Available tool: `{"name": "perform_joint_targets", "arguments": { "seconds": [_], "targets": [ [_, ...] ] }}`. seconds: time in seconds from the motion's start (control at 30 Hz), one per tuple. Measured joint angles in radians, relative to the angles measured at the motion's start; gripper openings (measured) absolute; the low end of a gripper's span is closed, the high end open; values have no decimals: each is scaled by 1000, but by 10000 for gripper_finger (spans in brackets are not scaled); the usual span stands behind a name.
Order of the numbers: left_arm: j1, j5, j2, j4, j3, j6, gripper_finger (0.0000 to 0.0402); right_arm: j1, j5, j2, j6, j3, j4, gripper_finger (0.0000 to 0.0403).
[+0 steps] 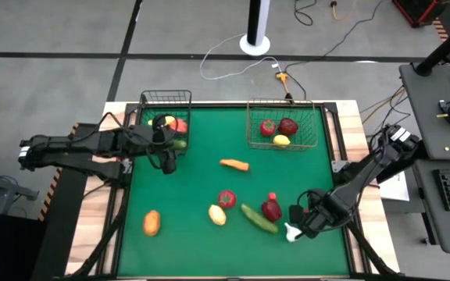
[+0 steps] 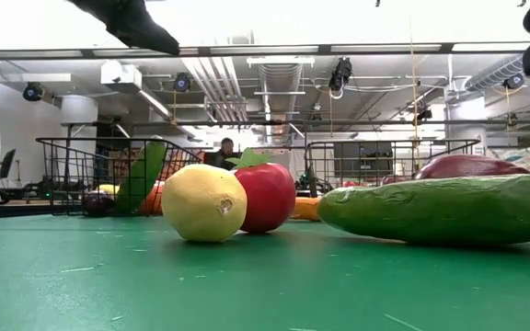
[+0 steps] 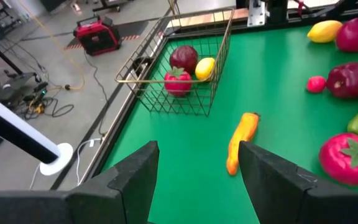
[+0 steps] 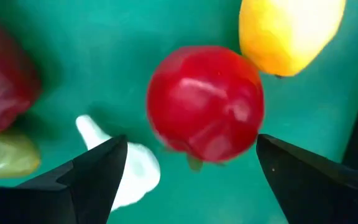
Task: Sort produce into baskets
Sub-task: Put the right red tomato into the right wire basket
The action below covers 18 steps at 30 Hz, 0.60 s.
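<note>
Low in the high view, the right gripper (image 1: 297, 222) hangs at the lower right of the green tabletop (image 1: 201, 250) with its jaws spread wide and empty. In its wrist view a round red toy fruit (image 4: 205, 102) lies between the two dark fingers (image 4: 95, 174), touching neither, with a white garlic bulb (image 4: 126, 165) just beside one finger and a yellow lemon-shaped toy (image 4: 288, 31) beyond. A long green cucumber (image 1: 258, 218) and a dark red pepper (image 1: 271, 208) lie just left of that gripper. Nearer the middle rests an orange carrot (image 1: 234, 164). Towards the upper left, the left gripper (image 1: 167, 160) hovers beside the narrow black wire basket (image 1: 166, 97), jaws open, holding nothing. At upper right, the wider brownish wire basket (image 1: 311, 125) holds two red pieces and a yellow one.
</note>
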Motion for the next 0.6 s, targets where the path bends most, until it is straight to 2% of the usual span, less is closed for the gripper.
{"name": "perform_joint_targets", "arguments": {
  "seconds": [0.13, 0.37, 0.6],
  "targets": [
    [0, 0, 4, 11, 0, 13, 206, 0, 1, 0, 10, -57, 69, 350],
    [0, 0, 20, 17, 0, 15, 206, 0, 3, 20, 20, -94, 77, 347],
    [0, 0, 60, 15, 0, 16, 206, 0, 73, 44, 18, -96, 83, 332]
  ]
}}
